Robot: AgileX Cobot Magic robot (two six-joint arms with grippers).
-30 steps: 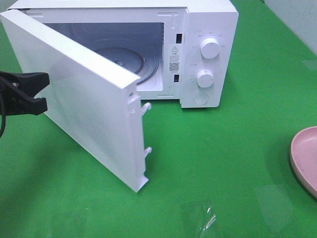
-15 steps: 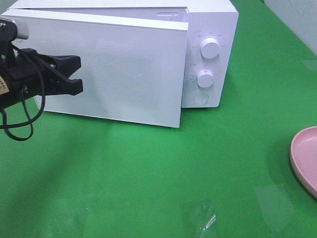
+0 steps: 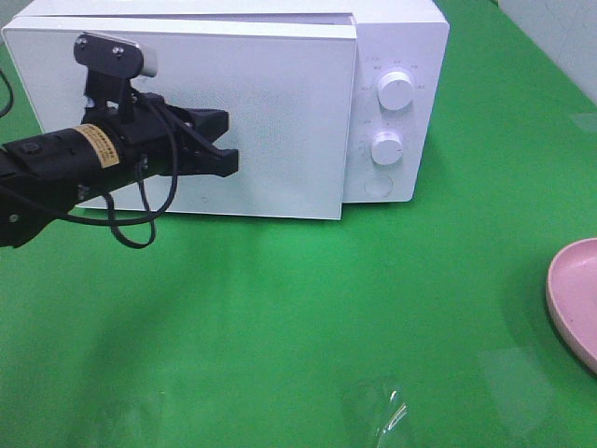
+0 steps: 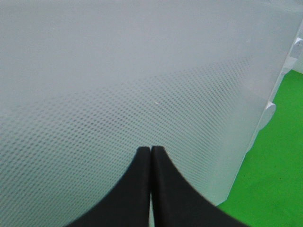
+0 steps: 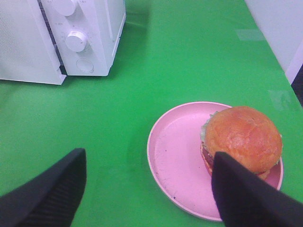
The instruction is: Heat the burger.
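Burger (image 5: 242, 138) on pink plate (image 5: 175, 156); left claw (image 3: 227, 146) (pinched together) at microwave door (image 3: 280, 121).

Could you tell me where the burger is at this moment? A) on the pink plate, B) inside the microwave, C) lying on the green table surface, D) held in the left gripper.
A: the right wrist view shows the burger sitting on the pink plate, apart from the microwave.
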